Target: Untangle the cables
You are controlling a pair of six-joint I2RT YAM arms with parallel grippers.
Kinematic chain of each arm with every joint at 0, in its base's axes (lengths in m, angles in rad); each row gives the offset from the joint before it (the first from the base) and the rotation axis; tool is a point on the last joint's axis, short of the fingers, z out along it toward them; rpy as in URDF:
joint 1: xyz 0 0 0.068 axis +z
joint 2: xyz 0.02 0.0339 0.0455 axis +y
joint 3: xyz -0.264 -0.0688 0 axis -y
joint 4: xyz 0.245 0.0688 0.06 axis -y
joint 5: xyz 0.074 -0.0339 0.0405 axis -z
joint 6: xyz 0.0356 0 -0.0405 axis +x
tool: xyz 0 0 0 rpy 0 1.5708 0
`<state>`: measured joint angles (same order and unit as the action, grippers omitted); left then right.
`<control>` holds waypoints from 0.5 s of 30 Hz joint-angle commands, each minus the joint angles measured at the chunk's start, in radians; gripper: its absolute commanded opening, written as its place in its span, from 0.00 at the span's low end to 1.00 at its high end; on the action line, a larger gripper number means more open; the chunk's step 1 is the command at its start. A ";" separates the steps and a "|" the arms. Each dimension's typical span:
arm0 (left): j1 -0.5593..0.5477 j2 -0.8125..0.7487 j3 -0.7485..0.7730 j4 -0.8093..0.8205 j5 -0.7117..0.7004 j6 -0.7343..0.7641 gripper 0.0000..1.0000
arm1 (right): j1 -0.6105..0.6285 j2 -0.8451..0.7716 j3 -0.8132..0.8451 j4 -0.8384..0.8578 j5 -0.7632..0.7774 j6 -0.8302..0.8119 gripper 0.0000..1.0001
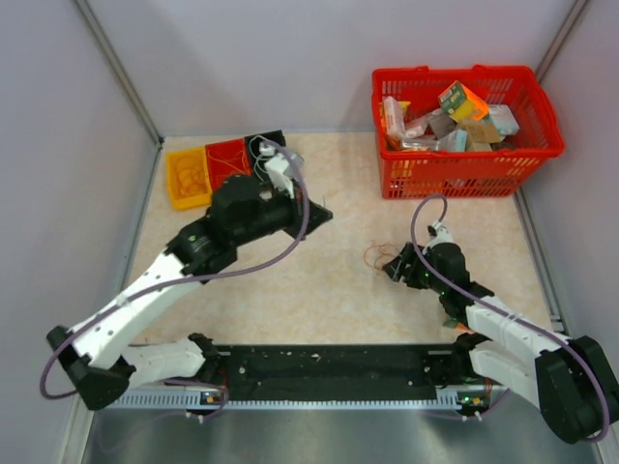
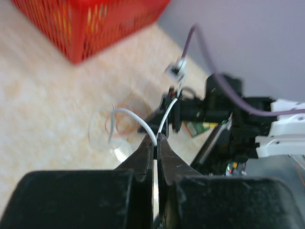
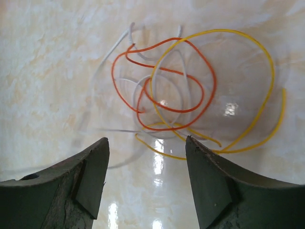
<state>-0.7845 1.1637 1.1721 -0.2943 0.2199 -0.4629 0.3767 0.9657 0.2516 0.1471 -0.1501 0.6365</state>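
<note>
A tangle of thin cables lies on the table (image 1: 319, 290) just ahead of my right gripper (image 1: 392, 268). In the right wrist view an orange cable (image 3: 209, 71), a yellow cable (image 3: 272, 71) and a white cable (image 3: 121, 40) loop through each other. My right gripper (image 3: 147, 139) is open and empty, with its tips just short of the tangle. My left gripper (image 2: 157, 137) is shut on a white cable (image 2: 125, 111), which arcs from its tips towards the orange coil (image 2: 126, 123) on the table. In the top view my left gripper (image 1: 324, 215) hangs left of the tangle (image 1: 375, 256).
A red basket (image 1: 527, 150) full of boxes stands at the back right. Small yellow (image 1: 187, 177) and red (image 1: 227, 159) bins sit at the back left behind my left arm. Walls close in both sides and the back.
</note>
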 commanded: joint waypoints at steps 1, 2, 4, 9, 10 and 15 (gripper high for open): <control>-0.004 -0.206 0.187 -0.058 -0.094 0.274 0.00 | -0.009 0.005 -0.005 -0.010 0.139 0.061 0.64; -0.002 -0.243 0.223 -0.078 -0.121 0.305 0.00 | -0.010 0.005 -0.005 -0.014 0.147 0.065 0.64; -0.002 -0.304 0.291 -0.103 -0.193 0.360 0.00 | -0.009 -0.007 -0.011 -0.018 0.179 0.071 0.64; -0.002 -0.438 0.374 -0.077 -0.352 0.409 0.00 | -0.010 -0.045 -0.015 -0.024 0.193 0.057 0.64; -0.002 -0.459 0.373 -0.066 -0.369 0.414 0.00 | -0.010 -0.047 -0.017 -0.018 0.182 0.051 0.64; -0.002 -0.492 0.388 -0.086 -0.544 0.420 0.00 | -0.010 -0.048 -0.031 0.046 0.068 0.002 0.64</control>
<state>-0.7856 0.6399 1.5764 -0.3412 -0.1234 -0.0757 0.3763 0.9295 0.2348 0.1120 -0.0010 0.6815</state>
